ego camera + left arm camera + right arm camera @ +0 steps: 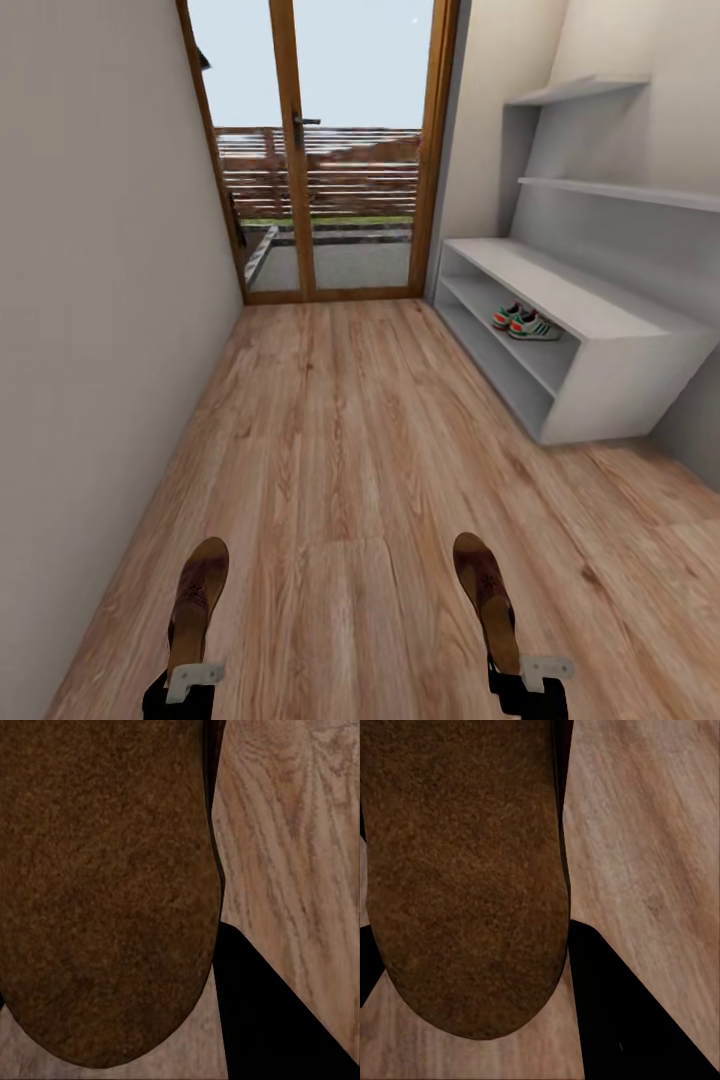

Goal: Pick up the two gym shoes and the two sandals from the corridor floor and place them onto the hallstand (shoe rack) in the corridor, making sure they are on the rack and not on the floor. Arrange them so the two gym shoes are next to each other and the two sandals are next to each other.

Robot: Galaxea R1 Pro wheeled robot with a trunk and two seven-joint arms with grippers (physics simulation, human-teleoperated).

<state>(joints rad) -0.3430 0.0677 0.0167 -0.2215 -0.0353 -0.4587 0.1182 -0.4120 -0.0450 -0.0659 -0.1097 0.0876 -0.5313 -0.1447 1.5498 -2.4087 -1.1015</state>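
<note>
Head view: both arms low at the near edge of the frame, each carrying one sandal above the corridor floor (340, 440).

Left gripper (190, 680): clamped on the heel end of the left sandal (198, 600). Sandal sticks out forward from the gripper, toe pointing down the corridor, off the floor. The fingers are mostly hidden under the shoe, so jaw width is hard to read; by the way the sandal is carried, they're closed on it, not released.

Right gripper (530, 680): same story. Closed on the heel end of the right sandal (487, 600), toe forward, slightly angled toward centre.

Left wrist view: tan-brown grainy sandal surface (105, 892) sits right in front of the lens, wood planks (292, 855) visible beside it, dark wedge at the corner. Can't tell footbed from sole at this range.

Right wrist view: same, sandal surface (465, 877) close up, planks (645, 847) alongside.

Gym shoes (527, 323): both on the hallstand (610, 320), on a shelf under the bench top, side by side and touching or nearly so. Not on the floor.

Hallstand stands against the right wall, well ahead of the grippers; two wall shelves (600, 140) above it. Glazed wood-framed door (320, 150) at the corridor end, plain wall (100, 300) on the left.
</note>
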